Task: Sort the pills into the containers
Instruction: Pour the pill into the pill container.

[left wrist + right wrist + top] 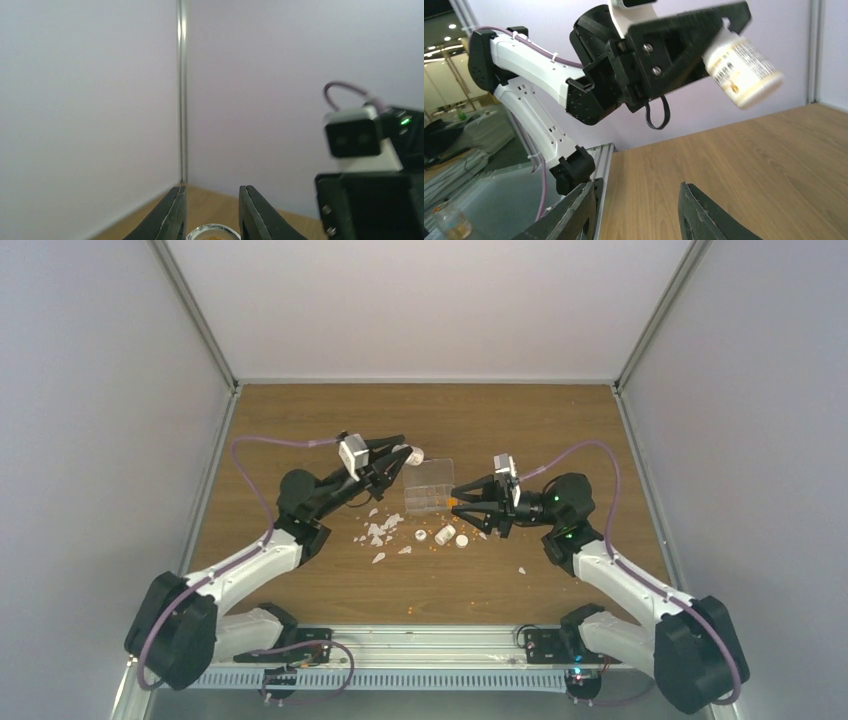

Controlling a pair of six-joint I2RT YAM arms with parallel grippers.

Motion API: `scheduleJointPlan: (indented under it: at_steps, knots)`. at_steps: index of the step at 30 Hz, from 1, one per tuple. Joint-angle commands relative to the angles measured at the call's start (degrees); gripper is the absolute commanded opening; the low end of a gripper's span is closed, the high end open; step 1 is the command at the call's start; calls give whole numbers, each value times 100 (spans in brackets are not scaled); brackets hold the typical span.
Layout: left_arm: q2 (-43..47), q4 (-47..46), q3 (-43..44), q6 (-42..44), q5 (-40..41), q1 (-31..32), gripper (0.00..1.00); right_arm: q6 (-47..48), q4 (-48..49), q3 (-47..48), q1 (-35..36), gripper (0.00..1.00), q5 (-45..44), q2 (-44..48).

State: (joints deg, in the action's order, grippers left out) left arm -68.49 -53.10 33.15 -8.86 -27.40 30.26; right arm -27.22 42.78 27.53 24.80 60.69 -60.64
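- Organiser box lay with its long axis roughly toward 12 o'clock; contents indiscernible.
- Left gripper clasped a vial at its 11 o'clock.
- Right gripper had fingers spread wide.

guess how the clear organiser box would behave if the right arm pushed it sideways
The clear organiser box looks thin-walled, so it is probably light. Lying flat and low on the smooth wooden table, it would likely slide rather than tip. Pushed toward the loose orange pills nearby, it would probably sweep them along.
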Motion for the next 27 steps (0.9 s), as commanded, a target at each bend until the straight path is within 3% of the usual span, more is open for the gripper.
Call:
scheduleJointPlan:
  at_steps: [1, 8, 20, 27]
  knots:
    - [494, -725, -77, -547, -231, -16, 31, 52, 490, 351, -10, 99, 531, -91]
    - [605, -1027, -21, -1160, -718, -11, 32, 486, 679, 572, 99, 100, 229, -250]
    - [779, -1215, 4, -1544, -1081, 135, 32, 1511, -257, 1667, 451, 100, 2, -999]
    - [1010, -1130, -50, -1496, -1088, 172, 33, 1307, 348, 1670, 454, 99, 31, -1214]
